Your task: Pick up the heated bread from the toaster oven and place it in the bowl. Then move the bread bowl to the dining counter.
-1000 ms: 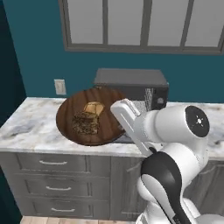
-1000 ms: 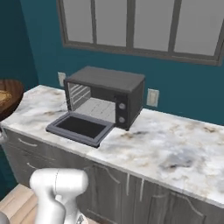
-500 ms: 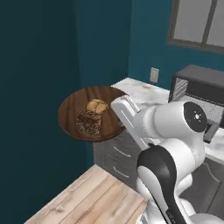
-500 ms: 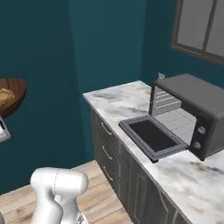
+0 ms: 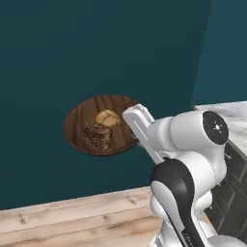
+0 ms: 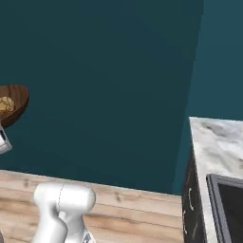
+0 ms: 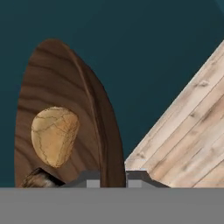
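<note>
Tool (image 7: 113, 177) on bowl (image 5: 82, 120) rim

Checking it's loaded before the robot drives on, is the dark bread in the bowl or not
In. The heated bread lies inside the bowl beside a lighter golden piece, while the pincer grips the bowl's rim in mid-air.

Open wood floor (image 5: 72, 217) below — teal wall (image 5: 96, 48) ahead

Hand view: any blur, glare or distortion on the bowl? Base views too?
Hand view: bowl sharp but foreshortened to a narrow ellipse, wood grain clear, no glare. Left base view: flat even light, slightly soft; heated bread speckle still readable. Right base view: bowl cropped by the left edge, wall uniformly dark teal.
</note>
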### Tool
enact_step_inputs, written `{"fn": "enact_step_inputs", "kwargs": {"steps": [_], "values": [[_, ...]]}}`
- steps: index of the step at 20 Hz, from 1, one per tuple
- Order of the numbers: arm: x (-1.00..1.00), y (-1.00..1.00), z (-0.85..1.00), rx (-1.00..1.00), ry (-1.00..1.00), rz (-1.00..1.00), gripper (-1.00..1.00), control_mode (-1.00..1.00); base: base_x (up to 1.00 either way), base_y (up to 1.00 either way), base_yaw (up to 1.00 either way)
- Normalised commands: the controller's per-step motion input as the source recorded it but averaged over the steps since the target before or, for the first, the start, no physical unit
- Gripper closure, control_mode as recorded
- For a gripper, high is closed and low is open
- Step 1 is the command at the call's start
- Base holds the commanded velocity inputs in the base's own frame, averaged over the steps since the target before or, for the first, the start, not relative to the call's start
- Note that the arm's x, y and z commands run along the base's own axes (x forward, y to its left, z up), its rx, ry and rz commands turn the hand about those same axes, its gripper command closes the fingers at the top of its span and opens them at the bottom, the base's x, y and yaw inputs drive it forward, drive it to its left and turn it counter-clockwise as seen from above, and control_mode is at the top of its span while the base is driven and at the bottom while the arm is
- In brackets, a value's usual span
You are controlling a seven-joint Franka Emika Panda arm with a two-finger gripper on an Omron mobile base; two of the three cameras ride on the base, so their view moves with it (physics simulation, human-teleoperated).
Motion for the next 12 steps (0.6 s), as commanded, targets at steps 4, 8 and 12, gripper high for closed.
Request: {"fn": "enact_step_inputs", "kwargs": {"steps": [4,8,12], "values": [[0.00,0.00,0.00,0.00,0.00,0.00,1.00,1.00,-0.02,0.00,1.00],[0.00,0.00,0.00,0.00,0.00,0.00,1.00,1.00,0.00,0.00,1.00],[0.00,0.00,0.00,0.00,0.00,0.00,1.00,1.00,0.00,0.00,1.00]]}}
